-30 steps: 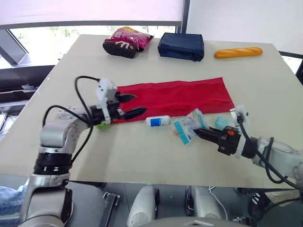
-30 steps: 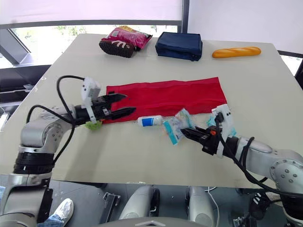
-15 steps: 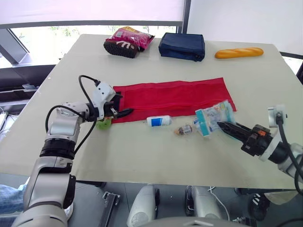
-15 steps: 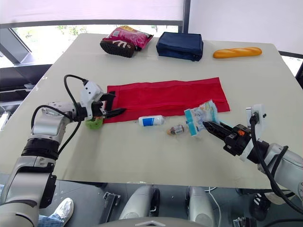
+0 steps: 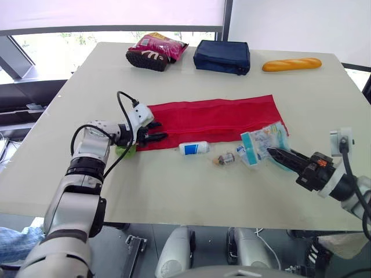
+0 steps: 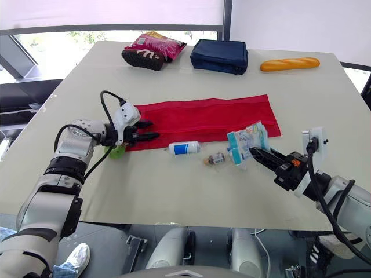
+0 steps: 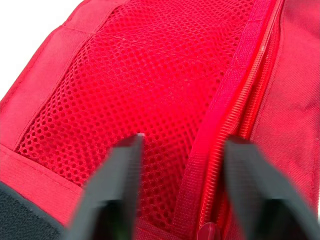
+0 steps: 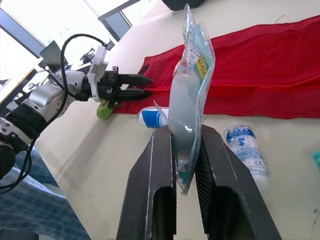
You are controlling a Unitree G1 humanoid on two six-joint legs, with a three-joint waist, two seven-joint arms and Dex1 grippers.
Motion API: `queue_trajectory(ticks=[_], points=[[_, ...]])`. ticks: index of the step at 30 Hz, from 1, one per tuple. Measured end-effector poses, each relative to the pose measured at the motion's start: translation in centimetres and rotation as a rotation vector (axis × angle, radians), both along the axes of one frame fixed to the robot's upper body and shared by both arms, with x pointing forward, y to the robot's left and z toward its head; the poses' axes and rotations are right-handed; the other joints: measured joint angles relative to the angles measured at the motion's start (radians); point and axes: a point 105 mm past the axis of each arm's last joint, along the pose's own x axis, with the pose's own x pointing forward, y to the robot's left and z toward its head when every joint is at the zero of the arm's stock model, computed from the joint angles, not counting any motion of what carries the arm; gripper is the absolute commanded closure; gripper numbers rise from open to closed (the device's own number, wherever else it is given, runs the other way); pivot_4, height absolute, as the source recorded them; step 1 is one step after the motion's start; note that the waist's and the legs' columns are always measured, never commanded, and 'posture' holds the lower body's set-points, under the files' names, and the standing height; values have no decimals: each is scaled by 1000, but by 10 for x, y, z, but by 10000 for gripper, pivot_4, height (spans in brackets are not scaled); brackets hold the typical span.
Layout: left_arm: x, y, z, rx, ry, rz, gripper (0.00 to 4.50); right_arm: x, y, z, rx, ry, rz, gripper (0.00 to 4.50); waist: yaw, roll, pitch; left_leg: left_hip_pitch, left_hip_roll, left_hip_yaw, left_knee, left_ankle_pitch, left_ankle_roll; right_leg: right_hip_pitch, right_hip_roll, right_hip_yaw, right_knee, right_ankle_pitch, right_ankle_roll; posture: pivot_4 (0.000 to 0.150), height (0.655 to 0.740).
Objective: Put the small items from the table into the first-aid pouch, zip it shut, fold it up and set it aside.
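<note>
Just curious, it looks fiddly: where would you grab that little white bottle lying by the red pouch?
Probably mid-body of the white bottle, from straight above, fingers closing across its narrow width: it lies on its side.

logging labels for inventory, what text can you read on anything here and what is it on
"CE": on the white wrapped roll; its blue print above that is too small to read.
Clear packet in the right gripper: yellow label, print too blurred to read.
White bottle: blue label, too small to read.
Pink snack bag: white marks, unreadable.
Red pouch: no text.
</note>
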Motion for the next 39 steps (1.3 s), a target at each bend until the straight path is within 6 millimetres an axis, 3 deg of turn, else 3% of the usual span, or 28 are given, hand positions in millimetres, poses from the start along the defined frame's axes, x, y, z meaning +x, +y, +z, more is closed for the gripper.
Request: queue_trajectory(ticks=[1, 7, 9, 14, 18, 21, 25, 34, 39], points=[[-2, -3, 0, -14, 11, -23, 44024, 0, 1, 0, -1, -1, -4, 44646, 0, 0, 0, 0, 0, 0, 0, 0, 0, 0, 0, 0, 0, 0, 0, 1500, 7164], [-9, -19, 11, -48, 35, -126, 44024, 4, 16, -5, 27, 29, 14, 44646, -1, 0, 0, 0, 0, 0, 0, 0, 0, 0, 0, 0, 0, 0, -1, 1500, 7164], [-10, -31, 17, -79, 45, -146, 44024, 9, 30, -11, 47, 64, 22, 44646, -1, -1, 0, 0, 0, 0, 0, 0, 0, 0, 0, 0, 0, 0, 0, 1500, 7164], [-18, -64, 19, -128, 86, -216, 44024, 38, 59, -23, 125, 158, -42, 44646, -2, -1, 0, -1, 0, 0, 1, 0, 0, -1, 0, 1, 1, 0, -1, 1500, 7164], [-21, -79, 21, -135, 92, -247, 44024, 61, 82, -10, 249, 190, -88, 44646, -3, -1, 0, -1, 0, 0, 1, 0, 0, -1, 1, 1, 2, 0, -1, 1500, 7164], [-21, -85, 18, -143, 106, -248, 44024, 70, 92, -11, 275, 231, -106, 44646, -3, -1, 0, -1, 0, -1, 1, 0, 0, -1, 1, 1, 2, 0, -1, 1500, 7164], [-18, -92, 16, -167, 117, -223, 44024, 73, 107, -30, 245, 321, -101, 44646, -2, -1, 0, -2, -1, -1, 1, 0, 0, -1, 0, 2, 2, 1, -1, 1500, 7164], [-15, -100, 16, -242, 148, -186, 44024, 72, 120, -48, 249, 425, -97, 44646, -8, 0, 0, -1, -1, -1, 1, 0, 0, -1, 1, 1, 2, 1, -1, 1500, 7164], [-13, -105, 17, -296, 165, -163, 44024, 76, 132, -54, 342, 517, -108, 44646, -17, 0, 0, -1, -1, -1, 1, 0, 0, -1, 1, 1, 2, 1, -1, 1500, 7164]])
